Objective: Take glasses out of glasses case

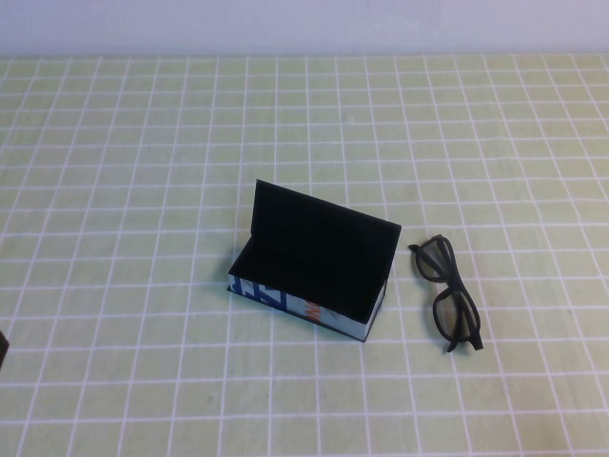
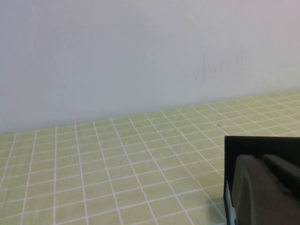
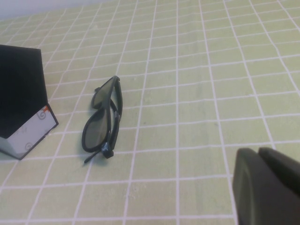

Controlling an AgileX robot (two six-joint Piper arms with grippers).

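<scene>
On the green-checked desk (image 1: 114,286), folded black dark-lensed glasses (image 1: 450,293) are lying just right of the open black-lidded case (image 1: 314,262). Right gripper (image 3: 267,187) is hovering nearby, jaws together; left gripper (image 2: 265,187) is hanging beside the case, jaws shut.

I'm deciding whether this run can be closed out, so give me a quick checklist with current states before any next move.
1. Glasses out of the glasses case: ok, they lie on the table on the case's right side.
2. Glasses clear of the case: ok, a gap shows between them.
3. Case lid open and standing up: ok.
4. Case interior empty: cannot tell, it is all black.
5. Right gripper released: ok, fingers shut on nothing, drawn back from the glasses.
6. Left gripper clear: ok, it is held well above the table, shut on nothing.
</scene>
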